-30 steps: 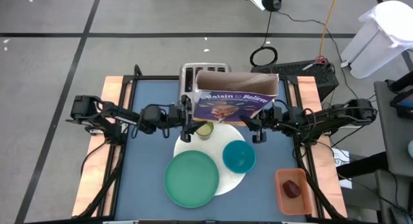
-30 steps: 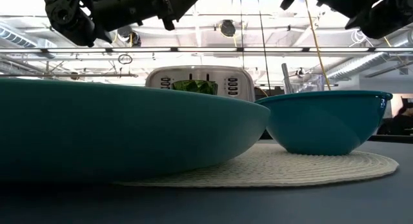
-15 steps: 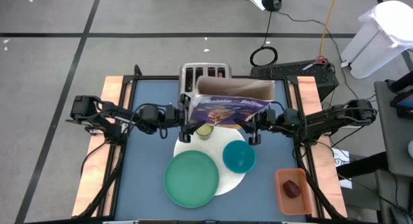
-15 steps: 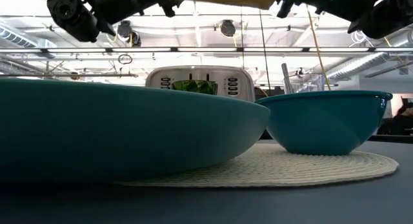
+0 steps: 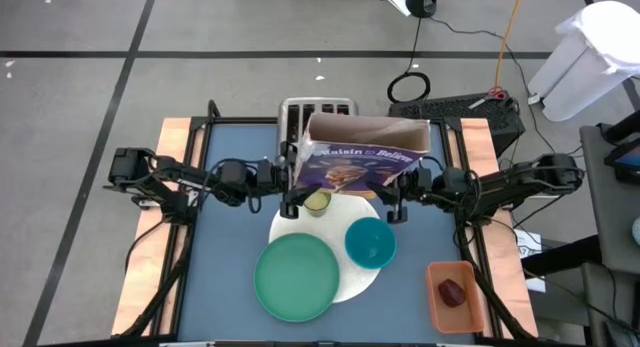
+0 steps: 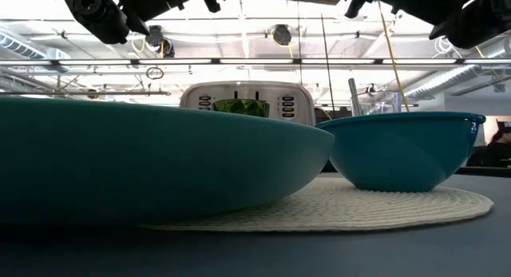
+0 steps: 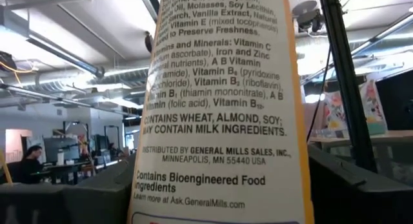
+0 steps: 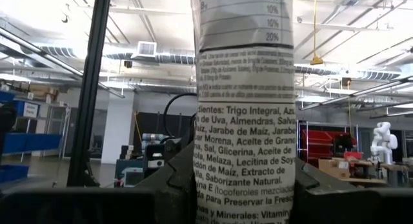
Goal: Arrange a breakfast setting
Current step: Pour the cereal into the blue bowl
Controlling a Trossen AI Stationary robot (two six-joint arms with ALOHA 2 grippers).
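A: What sits nearest the front edge?

B: The round green plate [image 5: 296,277], resting on the large white woven round disc [image 5: 352,280]. Beside it on that mat is the smaller teal bowl [image 5: 370,242], just in front of and below the right jaws. Off to the right, well apart from either gripper, a dark red fruit [image 5: 453,292] lies in an orange rectangular tray [image 5: 438,305].

A: And the grippers?

B: The left gripper [image 5: 291,194] is clamped on one narrow side of the purple cardboard cereal box [image 5: 357,162], the right gripper [image 5: 397,198] on the opposite side. Each wrist view shows printed side panels pinched between dark fingers [image 8: 174,179], so both sets of jaws stand partly apart, closed against the box, which hangs above the table.

A: Anything under it?

B: The small yellow-green cup [image 5: 317,200], just beside the left jaws, on the mat's far edge.

A: Beyond that?

B: The silver four-slot toaster [image 5: 314,113], past the box.
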